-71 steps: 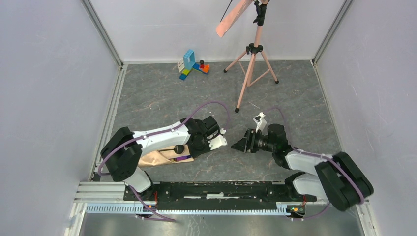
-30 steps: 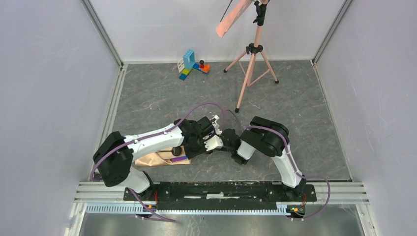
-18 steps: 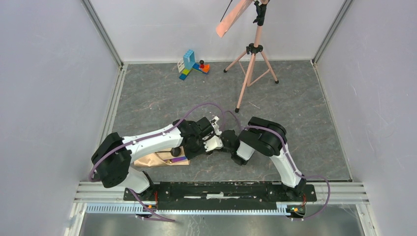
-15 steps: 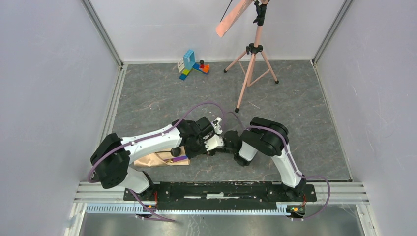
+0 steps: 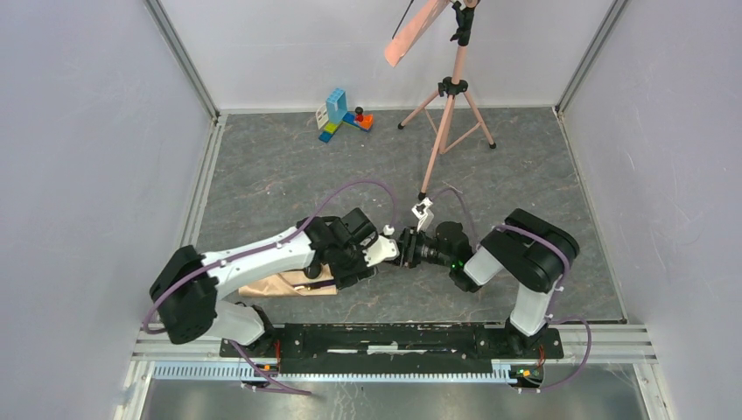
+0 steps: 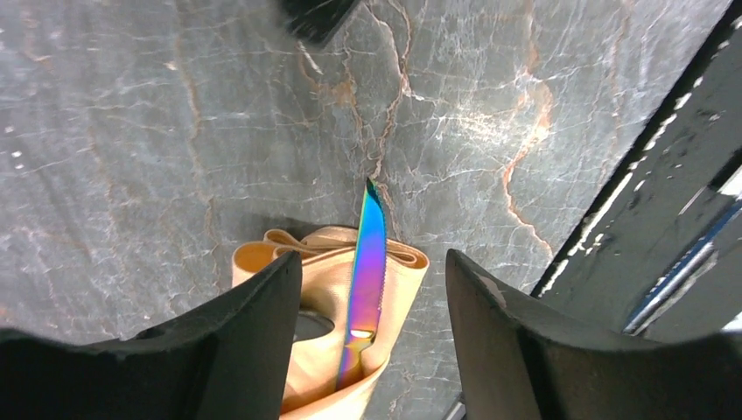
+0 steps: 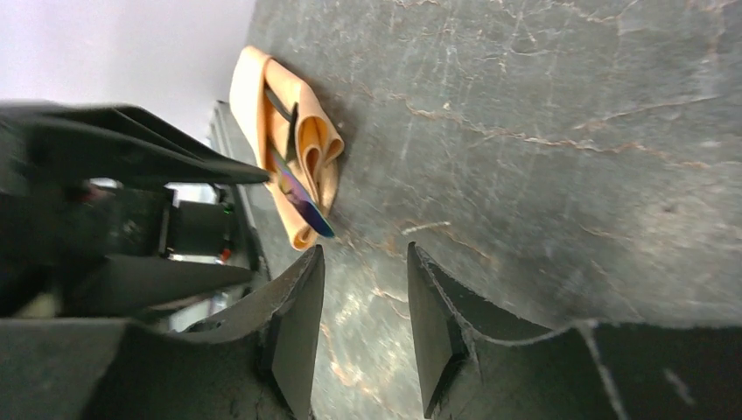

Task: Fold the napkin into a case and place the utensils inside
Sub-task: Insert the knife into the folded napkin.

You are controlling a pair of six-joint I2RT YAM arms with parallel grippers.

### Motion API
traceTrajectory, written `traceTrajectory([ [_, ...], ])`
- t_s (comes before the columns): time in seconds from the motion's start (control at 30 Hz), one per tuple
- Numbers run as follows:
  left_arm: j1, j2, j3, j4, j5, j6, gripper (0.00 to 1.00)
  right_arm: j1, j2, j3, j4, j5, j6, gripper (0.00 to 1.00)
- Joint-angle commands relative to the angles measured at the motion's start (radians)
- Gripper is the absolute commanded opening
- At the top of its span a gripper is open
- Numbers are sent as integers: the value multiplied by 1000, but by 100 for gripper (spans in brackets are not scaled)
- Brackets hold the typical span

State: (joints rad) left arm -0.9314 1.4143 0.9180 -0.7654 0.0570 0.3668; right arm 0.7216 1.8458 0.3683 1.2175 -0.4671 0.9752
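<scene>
The case (image 6: pixel 319 367), a narrow pouch of folded peach-tan napkin, lies on the grey marbled floor near the left arm's base (image 5: pixel 278 285). Both utensils sit in it. The iridescent knife (image 6: pixel 368 254) sticks out past its mouth, and the black piece's round end (image 6: pixel 311 328) shows beside it. My left gripper (image 6: pixel 374 262) hovers over the pouch, open, its fingers either side of the knife without touching it. My right gripper (image 7: pixel 363 262) is open and empty, low over bare floor, facing the case (image 7: pixel 302 131) and knife tip (image 7: pixel 306 206). From above, the two grippers nearly meet (image 5: pixel 389 252).
A pink tripod (image 5: pixel 448 118) carrying a salmon strip (image 5: pixel 416 31) stands at the back. Coloured toy blocks (image 5: pixel 344 114) lie near the far wall. A black rail (image 5: pixel 394 337) runs along the near edge, and grey walls enclose the sides.
The left gripper has opened. The right arm's elbow has swung out to the right, its gripper still pointing at the left one. The left arm's elbow has shifted slightly left.
</scene>
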Motion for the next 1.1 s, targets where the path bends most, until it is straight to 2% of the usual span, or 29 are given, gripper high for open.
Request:
traceTrajectory([
  [0.0,25,-163,3,94,16,-131,68,-19,-110,-8,-197,-17,-292,48],
  [0.13,149,-316,-46,193,117,-351,66,-18,-198,39,-370,-12,-550,52],
  [0.2,207,-413,-84,230,109,-474,69,-10,-240,44,-405,4,-660,56],
  [0.3,340,-509,-101,191,-31,-669,80,49,-266,78,-465,43,-818,59],
  [0.37,470,-525,-76,101,-103,-766,84,90,-256,135,-558,77,-848,60],
  [0.5,780,-549,-65,-51,-175,-866,90,110,-237,171,-526,31,-658,62],
  [0.6,1011,-617,-113,-48,-200,-926,99,114,-196,172,-474,3,-442,62],
  [0.7,1164,-626,-163,-10,-207,-1019,100,115,-136,130,-325,-14,-237,60],
  [0.8,1278,-567,-229,15,-180,-1104,100,120,-96,130,-271,-28,-173,59],
  [0.9,1395,-547,-318,82,-166,-1140,100,125,-82,156,-326,-29,-188,61],
  [1.0,1425,-553,-375,144,-213,-1135,100,137,-63,204,-438,-15,-241,64],
  [1.07,1427,-541,-391,194,-226,-1124,100,150,-40,214,-425,-24,-224,65],
])
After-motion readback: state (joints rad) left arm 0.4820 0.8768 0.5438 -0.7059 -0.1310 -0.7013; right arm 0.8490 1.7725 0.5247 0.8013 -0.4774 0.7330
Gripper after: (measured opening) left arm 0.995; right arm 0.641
